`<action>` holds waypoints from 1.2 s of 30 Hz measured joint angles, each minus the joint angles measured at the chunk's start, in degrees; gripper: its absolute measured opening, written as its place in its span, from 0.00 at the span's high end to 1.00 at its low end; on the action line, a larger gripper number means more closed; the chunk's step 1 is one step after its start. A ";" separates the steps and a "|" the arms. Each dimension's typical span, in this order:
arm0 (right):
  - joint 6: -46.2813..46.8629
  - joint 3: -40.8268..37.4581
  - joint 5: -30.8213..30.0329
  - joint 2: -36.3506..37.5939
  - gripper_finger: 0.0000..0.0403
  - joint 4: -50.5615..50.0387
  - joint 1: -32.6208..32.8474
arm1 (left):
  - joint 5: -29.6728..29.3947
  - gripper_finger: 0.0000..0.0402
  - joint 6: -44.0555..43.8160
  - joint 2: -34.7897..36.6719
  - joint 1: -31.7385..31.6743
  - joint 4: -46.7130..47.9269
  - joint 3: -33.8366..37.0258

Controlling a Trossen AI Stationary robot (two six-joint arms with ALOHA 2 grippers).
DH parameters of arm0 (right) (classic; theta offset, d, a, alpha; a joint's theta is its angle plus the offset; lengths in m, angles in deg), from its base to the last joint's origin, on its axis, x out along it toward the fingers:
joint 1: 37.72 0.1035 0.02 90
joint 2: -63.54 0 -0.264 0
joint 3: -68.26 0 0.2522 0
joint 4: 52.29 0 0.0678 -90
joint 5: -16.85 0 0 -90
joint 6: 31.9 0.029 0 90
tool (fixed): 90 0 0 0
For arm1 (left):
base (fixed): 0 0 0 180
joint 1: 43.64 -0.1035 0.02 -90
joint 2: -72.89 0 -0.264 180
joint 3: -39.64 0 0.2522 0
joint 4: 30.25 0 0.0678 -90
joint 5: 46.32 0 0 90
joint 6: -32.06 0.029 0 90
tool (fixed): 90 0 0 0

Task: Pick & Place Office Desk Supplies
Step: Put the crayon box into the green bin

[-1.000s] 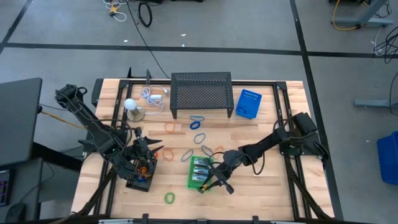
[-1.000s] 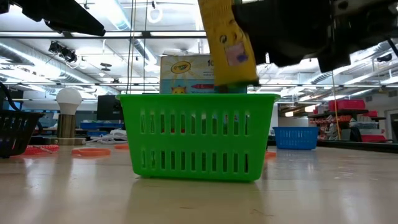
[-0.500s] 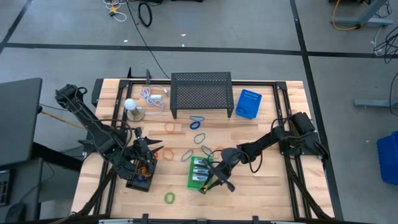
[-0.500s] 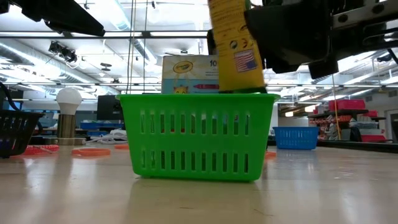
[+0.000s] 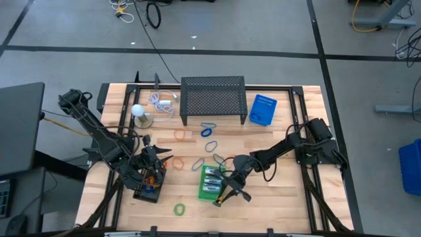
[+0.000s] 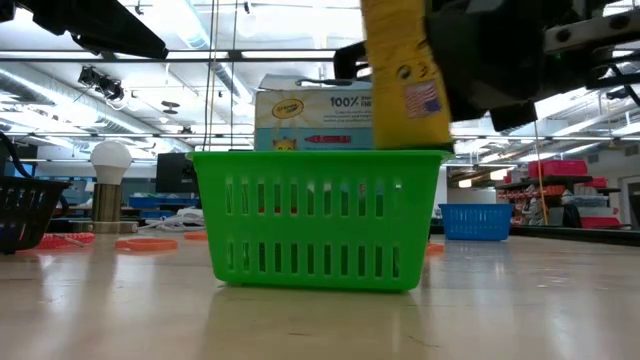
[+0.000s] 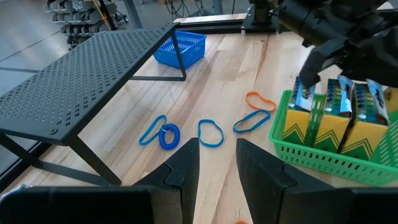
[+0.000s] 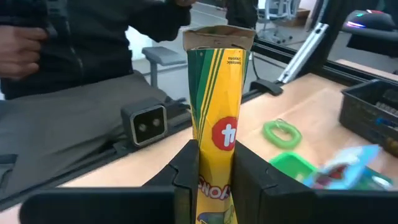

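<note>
Right gripper (image 8: 210, 163) clamped on a yellow crayon box (image 8: 214, 106), pinched upright between both fingers, poised at the near end of the green basket (image 5: 203, 193). Left gripper (image 7: 217, 163) parted and empty, parked above the black bin (image 5: 140, 189), well apart.

"Crayola" and "100%" printed on the crayon box (image 6: 318, 122) standing in the green basket (image 6: 318, 220), small flag mark on the held yellow crayon box (image 6: 405, 75), other print unreadable
</note>
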 joint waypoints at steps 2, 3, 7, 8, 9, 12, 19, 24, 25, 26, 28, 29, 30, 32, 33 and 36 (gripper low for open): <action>-0.53 0.00 0.25 0.00 0.84 -0.05 -0.30 | -0.01 0.71 -0.01 0.02 -0.01 -0.01 0.00; -0.83 0.00 0.24 0.00 0.84 -0.04 -0.41 | -0.02 0.71 0.00 0.02 -0.01 -0.02 0.00; -3.70 0.00 1.50 0.00 0.84 -0.04 -0.44 | 0.00 0.71 0.00 0.00 -0.01 -0.01 0.00; -4.96 0.00 1.94 0.00 0.84 -0.06 -0.44 | 0.00 0.71 0.00 0.02 -0.02 -0.02 0.00; -6.28 0.00 2.59 0.00 0.84 -0.12 -0.44 | 0.00 0.71 0.00 0.02 0.00 -0.02 0.00; -9.02 0.00 3.12 0.07 0.84 -1.88 -0.68 | 0.00 0.71 0.00 0.00 -0.01 -0.02 -0.01; -12.02 0.02 3.09 0.16 0.84 -1.77 -1.40 | 0.00 0.71 0.00 0.02 -0.02 -0.02 0.00; -13.48 0.39 3.01 0.11 0.84 -1.12 -1.75 | 0.02 0.71 -0.22 0.00 0.00 -0.02 0.00; -13.68 0.44 2.64 0.11 0.84 -1.03 -1.87 | 0.02 0.71 -0.22 0.01 0.00 -0.02 0.00; -14.08 0.46 2.16 0.11 0.84 -1.00 -1.98 | 0.04 0.71 -0.22 0.01 0.00 -0.02 0.00; -14.61 0.46 1.60 0.11 0.84 -1.12 -2.08 | 0.04 0.71 -0.22 0.02 0.00 -0.02 0.00; -14.69 0.46 1.59 -0.05 0.84 -1.09 -2.29 | 0.05 0.71 -0.22 0.02 0.00 -0.02 0.00; -14.62 0.58 1.90 -0.64 0.84 -0.52 -2.41 | 0.07 0.71 -0.22 0.02 0.00 -0.02 0.00; -14.54 0.74 2.87 -1.72 0.84 0.06 -2.63 | 0.09 0.71 -0.22 0.02 0.00 0.00 0.00; -14.26 1.17 3.26 -2.61 0.84 0.47 -2.63 | 0.11 0.71 -0.22 0.02 0.00 -0.02 0.00; -12.37 2.79 4.76 -5.08 0.85 1.03 -2.60 | 0.13 0.71 -0.22 0.02 0.00 0.00 0.00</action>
